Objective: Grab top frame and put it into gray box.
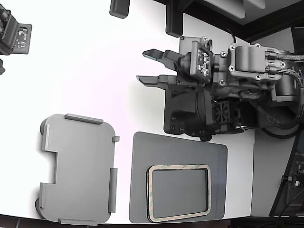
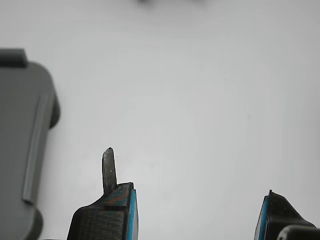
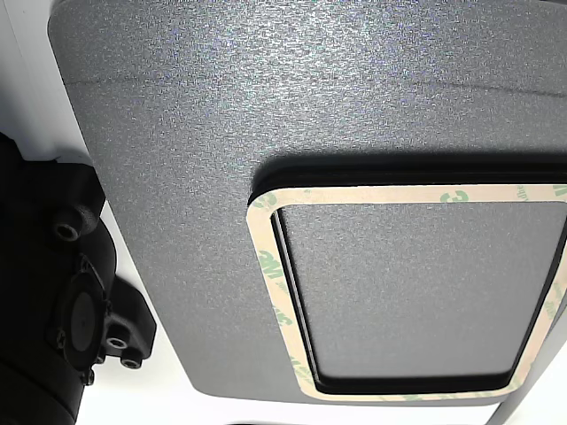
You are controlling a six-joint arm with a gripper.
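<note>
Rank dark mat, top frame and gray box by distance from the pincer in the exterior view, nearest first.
From the open pincer, exterior view:
1. Dark mat: below it, nearest edge closest.
2. Top frame: lying on the mat, toward its lower part.
3. Gray box: lower left. Its upper corner comes close to the frame's range, so 2 and 3 are a near call.

From overhead, our exterior view looks straight down on the white table [image 1: 85, 61], taking in the gray box [image 1: 78, 168] and the dark mat [image 1: 178, 183]. Our wrist view peers past the gripper [image 2: 197, 212] at bare table and a corner of that box. Our other view sits close above the mat, sharing it with the exterior view.
</note>
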